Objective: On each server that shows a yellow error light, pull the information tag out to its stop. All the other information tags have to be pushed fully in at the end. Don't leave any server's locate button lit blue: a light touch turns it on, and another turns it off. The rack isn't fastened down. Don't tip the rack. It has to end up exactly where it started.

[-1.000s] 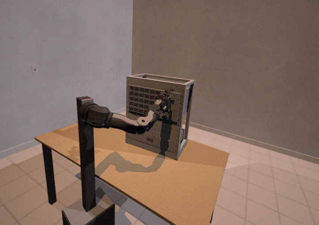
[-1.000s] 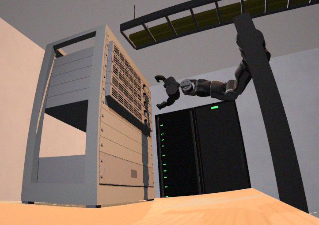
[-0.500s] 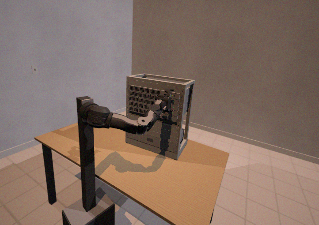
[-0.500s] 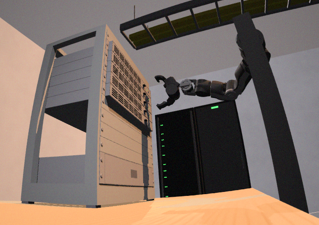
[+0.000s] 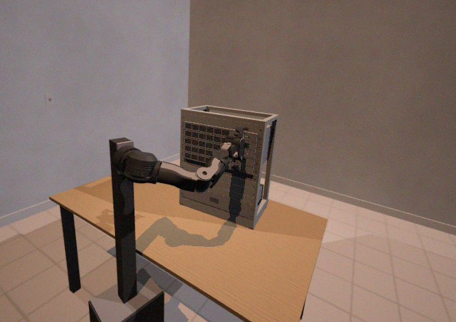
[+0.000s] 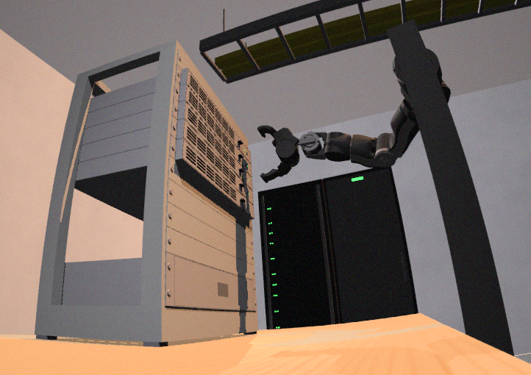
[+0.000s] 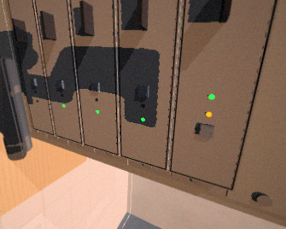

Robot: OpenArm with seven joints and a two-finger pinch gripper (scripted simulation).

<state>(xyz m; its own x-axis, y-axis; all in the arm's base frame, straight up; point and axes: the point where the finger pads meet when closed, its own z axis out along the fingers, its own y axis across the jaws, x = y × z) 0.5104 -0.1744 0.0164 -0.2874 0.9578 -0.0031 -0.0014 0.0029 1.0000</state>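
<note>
Gripper (image 6: 266,154), fingers spread and empty, faces the rack (image 6: 155,198); brushing the locate button (image 7: 204,130) beneath the yellow light (image 7: 208,114) could light it.

From up here I see my arm (image 5: 179,177) reaching from its dark post (image 5: 123,223) across the wooden surface (image 5: 266,261), the claw (image 5: 240,143) against the rack (image 5: 228,112) front, near the servers' right edge.
</note>
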